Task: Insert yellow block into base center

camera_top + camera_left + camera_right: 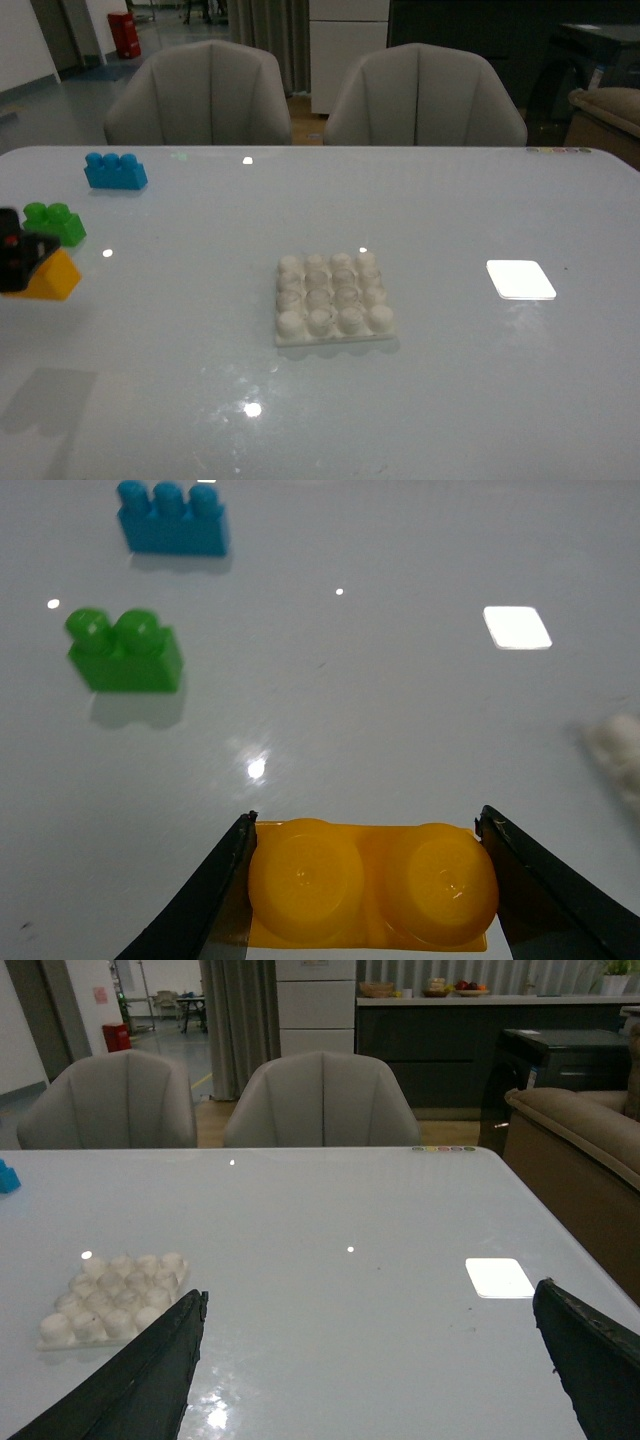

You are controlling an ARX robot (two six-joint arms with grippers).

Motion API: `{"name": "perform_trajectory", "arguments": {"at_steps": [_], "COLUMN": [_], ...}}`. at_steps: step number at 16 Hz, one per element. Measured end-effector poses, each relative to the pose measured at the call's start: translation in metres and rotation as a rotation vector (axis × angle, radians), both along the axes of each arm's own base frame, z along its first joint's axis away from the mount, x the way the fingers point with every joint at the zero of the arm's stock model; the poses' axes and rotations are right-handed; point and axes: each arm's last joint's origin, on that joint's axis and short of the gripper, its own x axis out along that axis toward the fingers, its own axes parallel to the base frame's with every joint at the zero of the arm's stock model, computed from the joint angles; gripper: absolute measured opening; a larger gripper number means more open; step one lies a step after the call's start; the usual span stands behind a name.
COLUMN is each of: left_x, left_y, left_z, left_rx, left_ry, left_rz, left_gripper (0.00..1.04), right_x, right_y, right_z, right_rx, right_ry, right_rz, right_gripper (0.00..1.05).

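- Two left gripper (365, 825) jaws are clamped on the yellow block (370, 885).
- The right gripper (370, 1295) jaws are spread wide.
- The base (333, 298) is placed well apart.

Bare tabletop (180, 300) lies open from the front view's left edge to the base (333, 298) at centre. The green brick (55, 222) and blue brick (114, 171) stand upper left, clear of that stretch.
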Motion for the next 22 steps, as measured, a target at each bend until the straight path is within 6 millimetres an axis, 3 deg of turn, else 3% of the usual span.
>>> {"name": "perform_trajectory", "arguments": {"at_steps": [2,5,8,10,15,17,22], "left_x": [0.005,0.012,0.018,0.016,0.029,0.035,0.040], "left_y": [-0.046,-0.121,-0.187,-0.215,-0.257,-0.270,-0.272], "left_z": [0.023,0.030,0.017,0.002,-0.009,-0.024,-0.038], "left_rx": [-0.026,-0.101,-0.137,-0.126,-0.101,-0.047,0.014], "left_ry": [-0.038,-0.043,0.017,0.063,0.054,0.053,0.069], "left_rz": [-0.028,-0.050,-0.076,-0.060,0.023,0.011,0.005], "left_gripper": [0.59,0.59,0.59,0.59,0.59,0.59,0.59], "right_x": [0.000,0.000,0.000,0.000,0.000,0.000,0.000], "right_y": [0.000,0.000,0.000,0.000,0.000,0.000,0.000], "right_z": [0.000,0.000,0.000,0.000,0.000,0.000,0.000], "right_rx": [0.000,0.000,0.000,0.000,0.000,0.000,0.000], "right_ry": [0.000,0.000,0.000,0.000,0.000,0.000,0.000], "right_rz": [0.000,0.000,0.000,0.000,0.000,0.000,0.000], "right_gripper": [0.98,0.98,0.98,0.98,0.98,0.98,0.98]}}
